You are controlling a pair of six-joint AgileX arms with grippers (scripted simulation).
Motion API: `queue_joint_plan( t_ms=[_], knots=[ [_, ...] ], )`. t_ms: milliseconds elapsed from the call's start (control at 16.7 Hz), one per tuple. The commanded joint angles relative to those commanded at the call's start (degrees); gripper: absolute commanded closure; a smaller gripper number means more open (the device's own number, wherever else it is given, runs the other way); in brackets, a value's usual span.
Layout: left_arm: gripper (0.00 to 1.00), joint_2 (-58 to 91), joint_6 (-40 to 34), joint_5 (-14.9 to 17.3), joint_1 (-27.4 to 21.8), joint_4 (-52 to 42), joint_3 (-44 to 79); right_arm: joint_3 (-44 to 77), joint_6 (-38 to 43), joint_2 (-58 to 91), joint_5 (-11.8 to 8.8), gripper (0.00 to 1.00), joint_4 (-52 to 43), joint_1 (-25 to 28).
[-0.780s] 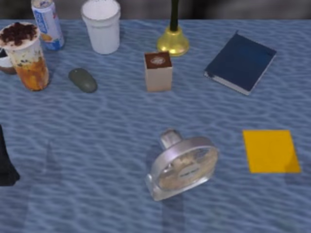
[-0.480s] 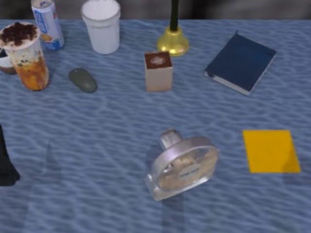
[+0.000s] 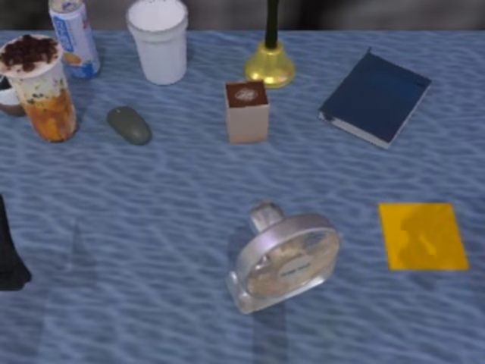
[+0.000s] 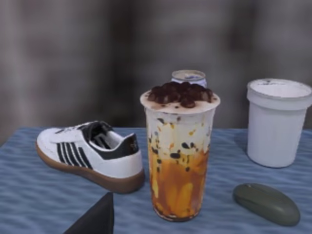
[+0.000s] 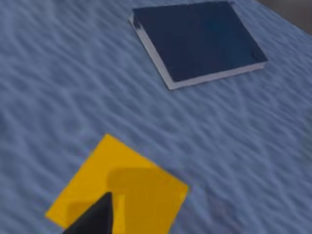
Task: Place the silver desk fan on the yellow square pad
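The silver desk fan [image 3: 284, 262] lies tilted on the blue cloth at the table's front centre, its stub pointing toward the back, and nothing touches it. To its right the yellow square pad [image 3: 421, 236] lies flat with a soft shadow across its middle. The right arm does not show from above. In the right wrist view a dark part of my right gripper [image 5: 92, 222] hangs over the pad [image 5: 141, 195], well apart from the fan. My left arm [image 3: 9, 258] stays parked at the left edge, and a dark bit of the left gripper [image 4: 97, 219] shows in its wrist view.
A dark blue book [image 3: 375, 97] lies behind the pad. Along the back stand a gold bell [image 3: 270, 64], a brown-topped box [image 3: 246, 112], a white cup [image 3: 159, 39], a can [image 3: 73, 34] and a bubble tea cup [image 3: 42, 87]. A grey mouse [image 3: 129, 125] and a white shoe [image 4: 90, 153] lie at the left.
The shadow at the pad's right front corner has slid onto the pad's middle. The fan, the pad and the left arm have not moved.
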Motion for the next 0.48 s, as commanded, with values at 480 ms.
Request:
queue_joint_plan(
  t_ms=[480],
  knots=[
    [0.0, 0.0, 0.0, 0.0, 0.0, 0.0, 0.0, 43.6, -25.75, 47.23, -0.03, 0.0, -33.95, 18.42]
  ],
)
